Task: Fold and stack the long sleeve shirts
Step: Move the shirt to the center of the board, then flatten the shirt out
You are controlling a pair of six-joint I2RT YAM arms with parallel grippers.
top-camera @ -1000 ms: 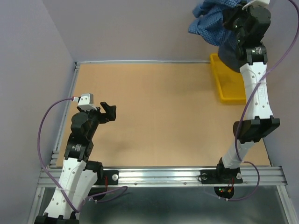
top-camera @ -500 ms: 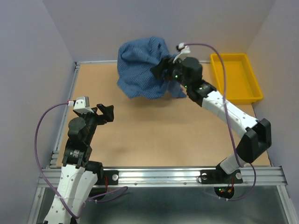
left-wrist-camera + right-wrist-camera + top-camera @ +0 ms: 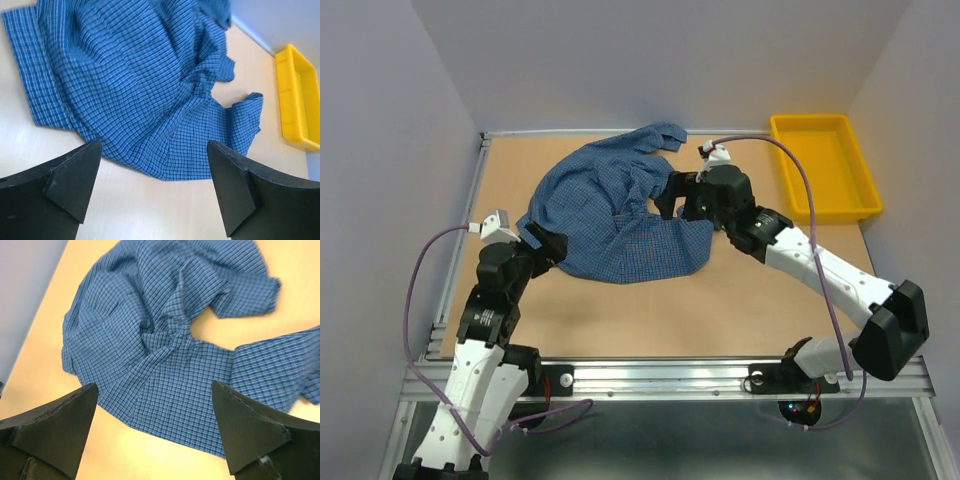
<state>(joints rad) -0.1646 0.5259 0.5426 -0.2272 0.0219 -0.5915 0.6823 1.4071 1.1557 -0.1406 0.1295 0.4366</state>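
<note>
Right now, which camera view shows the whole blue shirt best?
The top external view: the blue shirt lies rumpled on the table, almost its whole outline visible. Both wrist views show it closer, but cut off at their frame edges.

Tan board table (image 3: 620, 320), metal edging. Pale lilac-grey walls (image 3: 620, 60) close on left, back and right. Aluminium rail (image 3: 660, 375) along near edge. Yellow tray (image 3: 825, 170) at far right corner. Light even, shadows soft.

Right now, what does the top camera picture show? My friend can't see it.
A blue checked shirt lies crumpled on a tan table, between the open left gripper and the open right gripper. A yellow tray sits back right.
</note>
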